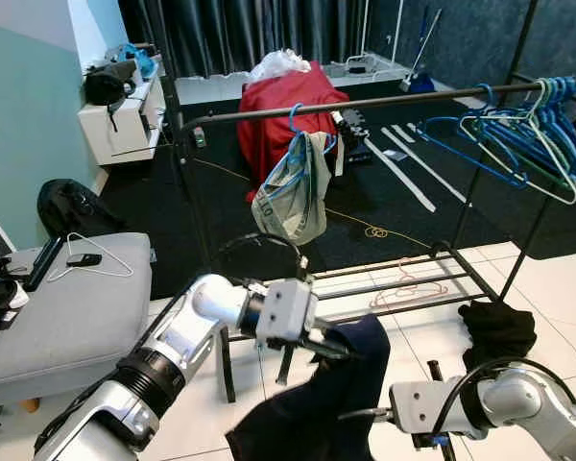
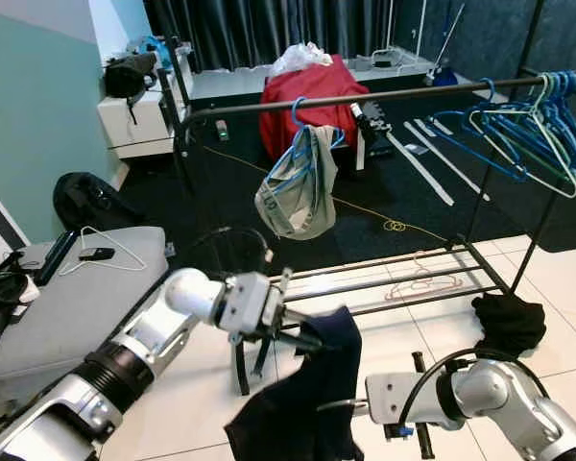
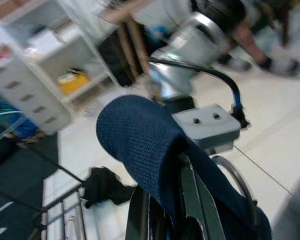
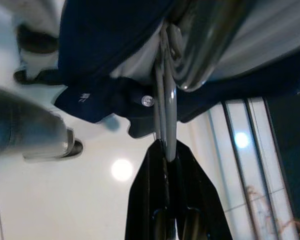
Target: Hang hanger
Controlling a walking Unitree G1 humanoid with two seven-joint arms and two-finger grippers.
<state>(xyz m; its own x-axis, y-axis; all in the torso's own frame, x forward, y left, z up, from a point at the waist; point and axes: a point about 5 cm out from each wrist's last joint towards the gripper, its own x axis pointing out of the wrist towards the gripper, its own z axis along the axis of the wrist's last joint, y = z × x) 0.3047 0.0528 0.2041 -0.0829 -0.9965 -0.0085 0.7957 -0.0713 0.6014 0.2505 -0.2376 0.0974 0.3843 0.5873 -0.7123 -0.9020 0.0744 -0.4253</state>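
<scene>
Below the clothes rack (image 1: 365,101), over the white tiled floor (image 1: 557,288), the left gripper (image 1: 328,351) pinches the top of a dark blue garment (image 1: 341,403), which drapes over its fingers and hangs down. The right gripper (image 4: 166,150) is pressed together on the thin wire hanger (image 4: 164,100) that runs into the garment. On the rack's rail hang a grey garment on a blue hanger (image 1: 293,187) near the middle and a bunch of blue hangers (image 1: 533,134) at the right end. A black cloth (image 1: 497,331) lies by the rack's base.
</scene>
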